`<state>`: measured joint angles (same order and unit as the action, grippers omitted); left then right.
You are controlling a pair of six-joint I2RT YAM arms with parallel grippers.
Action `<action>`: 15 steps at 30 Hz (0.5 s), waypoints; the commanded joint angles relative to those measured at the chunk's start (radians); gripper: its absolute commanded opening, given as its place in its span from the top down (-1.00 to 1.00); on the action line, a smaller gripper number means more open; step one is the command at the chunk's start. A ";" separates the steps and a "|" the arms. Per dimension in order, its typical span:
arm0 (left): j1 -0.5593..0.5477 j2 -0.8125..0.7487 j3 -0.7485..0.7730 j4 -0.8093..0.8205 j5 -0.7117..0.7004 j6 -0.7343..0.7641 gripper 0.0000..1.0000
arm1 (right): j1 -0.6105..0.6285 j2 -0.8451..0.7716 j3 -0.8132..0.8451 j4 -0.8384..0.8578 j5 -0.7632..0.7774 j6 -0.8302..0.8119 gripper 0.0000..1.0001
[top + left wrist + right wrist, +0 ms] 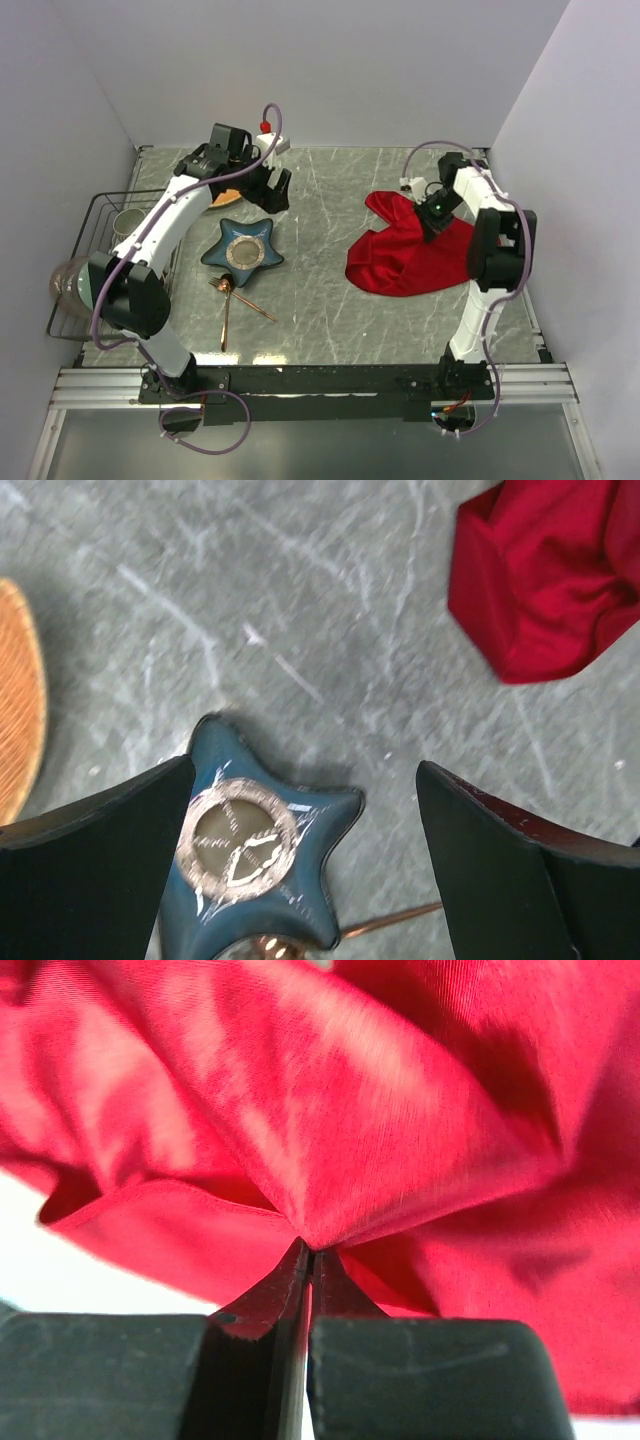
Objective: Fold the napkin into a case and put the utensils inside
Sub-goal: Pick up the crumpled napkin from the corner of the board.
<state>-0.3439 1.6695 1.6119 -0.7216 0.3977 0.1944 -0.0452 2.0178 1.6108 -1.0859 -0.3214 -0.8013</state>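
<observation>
The red napkin (410, 248) lies rumpled at the right of the table, part of it lifted. My right gripper (434, 212) is shut on a pinched fold of the napkin (330, 1160), the cloth bunching from the fingertips. The copper utensils (228, 305) lie on the table just in front of the blue star dish. My left gripper (262, 190) hovers open at the back left, above and behind the dish, with nothing between its fingers (490, 850). A corner of the napkin (545, 575) and one utensil handle (395, 918) show in the left wrist view.
A blue star-shaped dish (243, 250) sits left of centre. An orange plate (226, 197) lies under the left arm. A wire rack (95, 240) with a cup and a glass bowl (68, 280) stand at the left edge. White walls enclose the table.
</observation>
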 commanded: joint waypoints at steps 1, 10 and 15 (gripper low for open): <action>-0.023 0.038 0.005 0.171 0.130 -0.073 -0.99 | -0.048 -0.212 -0.012 -0.078 -0.065 0.036 1.00; -0.237 0.237 0.033 0.366 0.182 -0.185 -0.99 | -0.076 -0.410 -0.187 -0.049 -0.094 0.121 1.00; -0.288 0.317 -0.026 0.529 0.182 -0.347 -0.97 | -0.073 -0.392 -0.219 -0.032 -0.122 0.188 1.00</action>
<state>-0.6163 1.9606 1.5967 -0.3752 0.5396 -0.0185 -0.1246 1.6146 1.4120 -1.1347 -0.4088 -0.6872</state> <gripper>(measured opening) 0.987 0.021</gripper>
